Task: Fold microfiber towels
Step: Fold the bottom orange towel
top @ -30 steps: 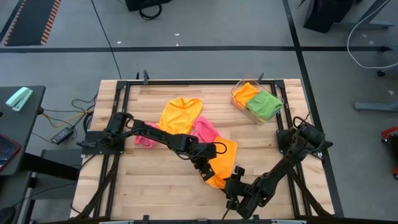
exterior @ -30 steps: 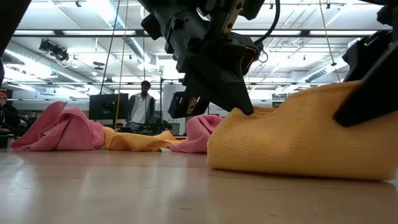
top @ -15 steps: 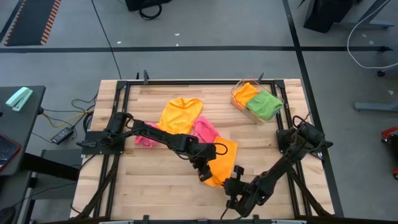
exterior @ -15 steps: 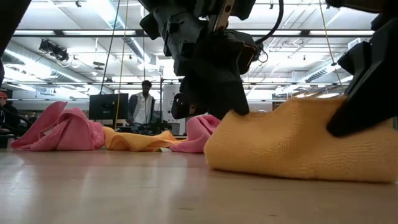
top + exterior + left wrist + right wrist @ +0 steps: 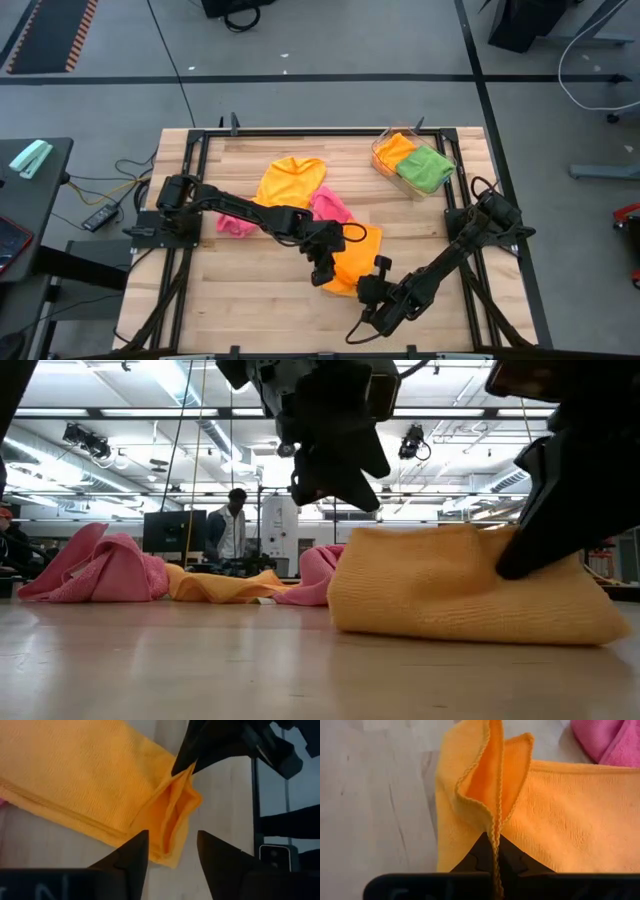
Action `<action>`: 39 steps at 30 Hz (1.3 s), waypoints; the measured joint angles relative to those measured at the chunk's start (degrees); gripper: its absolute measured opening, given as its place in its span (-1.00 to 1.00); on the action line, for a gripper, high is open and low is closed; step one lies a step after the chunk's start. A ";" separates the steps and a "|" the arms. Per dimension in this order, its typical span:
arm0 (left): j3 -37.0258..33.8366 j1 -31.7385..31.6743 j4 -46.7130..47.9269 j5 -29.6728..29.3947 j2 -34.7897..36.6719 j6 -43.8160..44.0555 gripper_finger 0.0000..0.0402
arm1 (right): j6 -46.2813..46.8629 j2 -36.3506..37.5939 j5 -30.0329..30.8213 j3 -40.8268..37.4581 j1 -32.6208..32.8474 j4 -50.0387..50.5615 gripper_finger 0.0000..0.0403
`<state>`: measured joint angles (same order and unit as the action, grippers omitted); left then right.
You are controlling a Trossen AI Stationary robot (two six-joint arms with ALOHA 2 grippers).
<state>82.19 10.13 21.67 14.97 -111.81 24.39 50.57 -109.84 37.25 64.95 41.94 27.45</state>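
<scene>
Item: orange microfiber towel in work (image 5: 355, 258), soft square cloth, lying partly doubled near the front middle of the pale wooden slat table (image 5: 250, 310); one corner raised in a pinched ridge, seen close in the right wrist view (image 5: 490, 795)

Right gripper (image 5: 372, 283): clenched on the edge of that orange towel, the hem running straight down between its dark fingers (image 5: 480, 855); arm reaching in from the table's right front

Left gripper (image 5: 322, 268): released, jaws standing apart just above the same towel's corner, holding nothing (image 5: 170, 852); arm stretched across from the left side

Other stock on the table: pink microfiber towel, crumpled (image 5: 330, 207), touching the far edge of the towel in work; second orange-yellow towel, loosely spread (image 5: 290, 182), farther back; smaller pink towel, bunched (image 5: 235, 222), beside the left arm

Clear plastic tray (image 5: 382, 160), far right corner: holds one orange towel (image 5: 395, 148) and one green towel (image 5: 425, 168), both lying flat and compact, judged already folded

Progress, as judged: two towels finished and binned; one towel mid-fold, first fold seemingly made but not yet flat or squared; three further cloths unfolded; well under half done

Beyond the table: a person standing (image 5: 232, 530) in the room, not engaged with the work
</scene>
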 joint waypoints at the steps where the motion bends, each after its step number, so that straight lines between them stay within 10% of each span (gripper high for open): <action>1: -0.02 0.02 0.21 -0.09 0.10 -0.26 -0.16 | -0.12 0.00 -0.05 0.00 -0.21 0.04 -0.97; 39: -0.09 1.57 0.41 -0.12 0.22 -3.20 -0.56 | -12.05 2.97 -3.31 -5.33 -7.11 4.57 -0.91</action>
<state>82.11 11.70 22.09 14.85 -111.59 21.19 38.52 -106.87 33.94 59.62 34.83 32.01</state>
